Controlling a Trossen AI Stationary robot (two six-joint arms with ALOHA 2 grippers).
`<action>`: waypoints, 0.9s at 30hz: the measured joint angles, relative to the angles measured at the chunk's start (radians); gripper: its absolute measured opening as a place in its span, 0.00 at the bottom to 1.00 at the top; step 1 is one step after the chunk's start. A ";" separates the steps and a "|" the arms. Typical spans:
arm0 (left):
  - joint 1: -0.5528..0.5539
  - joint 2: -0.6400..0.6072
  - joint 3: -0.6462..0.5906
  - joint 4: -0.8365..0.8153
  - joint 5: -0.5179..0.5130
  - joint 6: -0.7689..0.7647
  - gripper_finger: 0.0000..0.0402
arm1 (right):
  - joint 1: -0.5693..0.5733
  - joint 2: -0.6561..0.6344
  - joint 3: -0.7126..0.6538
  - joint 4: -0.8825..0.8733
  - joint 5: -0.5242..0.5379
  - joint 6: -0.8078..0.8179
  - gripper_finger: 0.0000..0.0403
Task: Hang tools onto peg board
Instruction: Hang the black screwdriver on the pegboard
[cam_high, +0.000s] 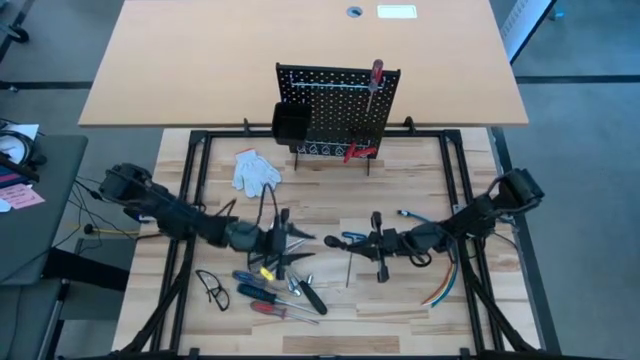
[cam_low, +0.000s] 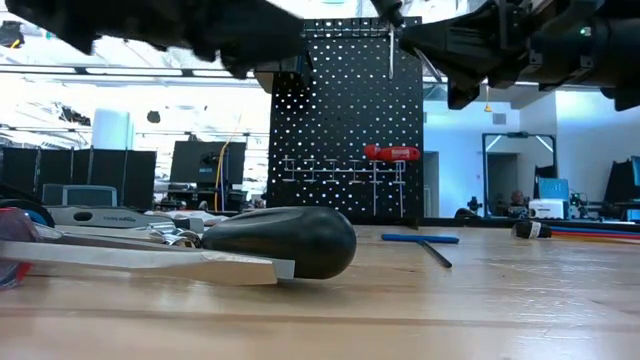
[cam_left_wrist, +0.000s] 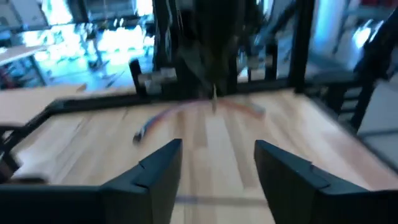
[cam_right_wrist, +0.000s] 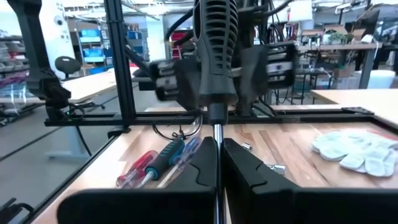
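The left wrist view was smeared by blur, so the dark shape beyond the left gripper's fingers (cam_left_wrist: 163, 171) and the coloured streaks on the table (cam_left_wrist: 205, 134) could not be made out. In the low view both arms were cut off by the top edge, and the red-handled tool (cam_low: 392, 153) on the peg board (cam_low: 345, 120) was too small to identify. The black-handled screwdriver (cam_low: 290, 242) there hid the tools behind it.

two dark jointed arms, matte black housings, black cables along links, blocky angular black fingers (cam_left_wrist: 158, 171)
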 joint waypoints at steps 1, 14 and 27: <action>0.015 0.000 0.000 0.031 0.025 0.000 0.52 | 0.005 0.000 0.000 0.000 0.007 -0.009 0.03; 0.035 0.089 0.136 0.082 0.092 0.075 0.63 | 0.014 -0.001 0.001 0.016 0.027 -0.026 0.03; 0.017 0.179 0.241 0.147 0.051 0.088 0.62 | 0.023 -0.001 0.002 0.005 0.026 -0.027 0.03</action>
